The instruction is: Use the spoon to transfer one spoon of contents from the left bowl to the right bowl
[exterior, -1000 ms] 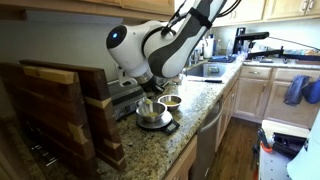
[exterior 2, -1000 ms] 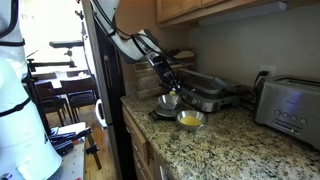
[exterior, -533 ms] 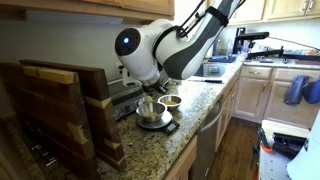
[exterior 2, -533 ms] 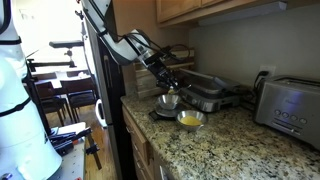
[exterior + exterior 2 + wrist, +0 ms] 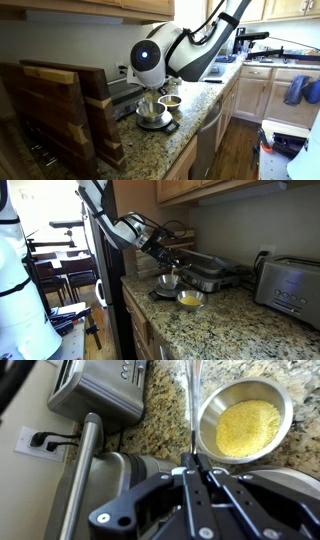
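Observation:
My gripper (image 5: 193,463) is shut on the thin pale handle of the spoon (image 5: 190,410), which runs away from the fingers; the spoon's scoop end is out of sight. In both exterior views the gripper (image 5: 155,86) (image 5: 170,264) hangs just over the larger steel bowl (image 5: 152,118) (image 5: 167,282) and leaves its inside partly in view. The smaller bowl (image 5: 171,101) (image 5: 190,299) stands right beside it. In the wrist view the smaller bowl (image 5: 245,415) holds a yellow, grainy content and lies just to the side of the spoon handle.
A steel toaster (image 5: 290,280) (image 5: 100,385) stands by the wall. A dark grill press (image 5: 210,272) sits behind the bowls. Wooden boards (image 5: 60,110) rise beside them. The granite counter's front edge (image 5: 195,125) runs close to the bowls.
The arm's upper joints have swung sideways over the counter. The gripper has stayed over the larger bowl, still shut on the spoon.

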Robot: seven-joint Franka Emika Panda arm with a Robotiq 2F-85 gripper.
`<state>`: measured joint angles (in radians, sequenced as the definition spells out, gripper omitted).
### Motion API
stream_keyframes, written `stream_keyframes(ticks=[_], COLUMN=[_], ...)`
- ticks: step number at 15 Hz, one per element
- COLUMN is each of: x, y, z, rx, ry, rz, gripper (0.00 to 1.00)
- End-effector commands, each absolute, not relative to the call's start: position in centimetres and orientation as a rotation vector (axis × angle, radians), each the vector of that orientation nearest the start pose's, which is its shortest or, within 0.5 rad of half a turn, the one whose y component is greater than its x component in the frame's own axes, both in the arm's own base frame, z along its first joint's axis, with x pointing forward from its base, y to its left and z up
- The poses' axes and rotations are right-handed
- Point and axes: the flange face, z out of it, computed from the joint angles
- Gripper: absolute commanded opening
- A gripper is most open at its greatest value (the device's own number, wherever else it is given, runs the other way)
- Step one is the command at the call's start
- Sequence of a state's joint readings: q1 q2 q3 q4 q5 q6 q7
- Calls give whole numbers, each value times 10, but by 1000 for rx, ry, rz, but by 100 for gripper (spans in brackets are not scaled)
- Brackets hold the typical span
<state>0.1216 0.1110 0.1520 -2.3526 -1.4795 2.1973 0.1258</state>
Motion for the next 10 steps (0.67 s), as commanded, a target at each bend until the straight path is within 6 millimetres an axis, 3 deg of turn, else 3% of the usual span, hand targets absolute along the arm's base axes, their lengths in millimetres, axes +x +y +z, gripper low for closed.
stream_keyframes(ticks=[1,10], x=[478,471], y=[100,94], z=[288,285], rx=[1680,1733], ry=[1150,904], rz=[145,373], gripper=[3,3])
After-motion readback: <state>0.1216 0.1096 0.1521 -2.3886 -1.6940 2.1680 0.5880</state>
